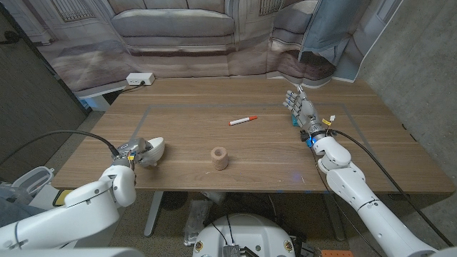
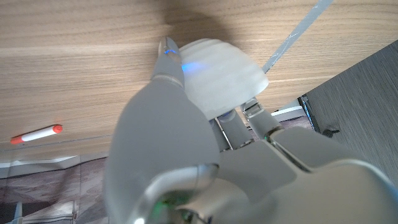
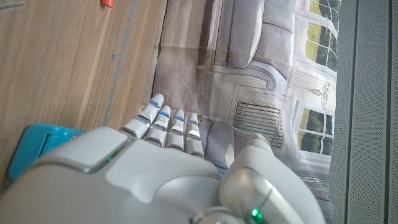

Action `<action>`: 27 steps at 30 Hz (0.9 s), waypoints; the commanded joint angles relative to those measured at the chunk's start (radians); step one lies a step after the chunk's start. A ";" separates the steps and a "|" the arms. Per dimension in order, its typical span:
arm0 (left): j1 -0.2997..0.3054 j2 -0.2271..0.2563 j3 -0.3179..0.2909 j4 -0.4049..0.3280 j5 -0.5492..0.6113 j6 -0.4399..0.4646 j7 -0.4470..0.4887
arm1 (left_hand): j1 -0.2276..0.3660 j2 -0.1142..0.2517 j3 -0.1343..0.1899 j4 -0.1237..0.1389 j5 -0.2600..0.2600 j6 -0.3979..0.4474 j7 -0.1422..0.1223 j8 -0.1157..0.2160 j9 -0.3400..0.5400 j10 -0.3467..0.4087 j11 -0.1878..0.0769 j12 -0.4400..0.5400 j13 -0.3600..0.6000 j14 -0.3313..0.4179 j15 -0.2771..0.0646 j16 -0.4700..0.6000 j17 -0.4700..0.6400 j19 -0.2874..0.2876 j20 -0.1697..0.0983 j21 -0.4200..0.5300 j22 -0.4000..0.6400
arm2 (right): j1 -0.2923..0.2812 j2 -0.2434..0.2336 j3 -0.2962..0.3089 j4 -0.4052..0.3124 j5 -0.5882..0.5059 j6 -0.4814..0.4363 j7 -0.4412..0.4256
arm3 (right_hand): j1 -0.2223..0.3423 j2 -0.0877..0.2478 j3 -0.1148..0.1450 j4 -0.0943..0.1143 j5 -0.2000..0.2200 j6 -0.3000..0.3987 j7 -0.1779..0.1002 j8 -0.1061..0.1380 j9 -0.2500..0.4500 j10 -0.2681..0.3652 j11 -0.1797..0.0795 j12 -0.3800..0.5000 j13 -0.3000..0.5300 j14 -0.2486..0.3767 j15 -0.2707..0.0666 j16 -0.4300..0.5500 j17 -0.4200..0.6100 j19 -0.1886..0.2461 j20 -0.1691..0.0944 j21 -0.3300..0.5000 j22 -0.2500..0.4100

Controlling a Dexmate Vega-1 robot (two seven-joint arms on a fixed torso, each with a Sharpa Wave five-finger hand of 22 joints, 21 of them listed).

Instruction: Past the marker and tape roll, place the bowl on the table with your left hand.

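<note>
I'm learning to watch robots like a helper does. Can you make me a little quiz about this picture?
1. True or false: the left hand holds the bowl.
2. Which thing lies farther from the robot, the marker or the tape roll?
3. What colour is the thing on the table next to the right hand? A) red B) blue C) yellow

Key:
1. True. In the left wrist view the fingers wrap the white bowl.
2. The marker.
3. B, a blue thing.
</note>
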 commanded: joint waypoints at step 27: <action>-0.206 0.105 0.158 -0.036 -0.173 0.108 -0.056 | -0.035 0.041 0.039 0.058 -0.010 0.074 -0.001 -0.031 0.018 -0.062 -0.033 -0.026 0.120 -0.112 -0.040 -0.026 -0.014 -0.086 -0.087 -0.031 -0.007 | -0.036 -0.015 0.013 -0.036 0.023 0.023 -0.011 | 0.007 0.012 -0.006 -0.001 0.001 0.014 -0.005 0.004 0.002 0.016 -0.001 -0.002 0.006 0.017 0.002 0.002 0.001 0.020 -0.025 -0.007 0.003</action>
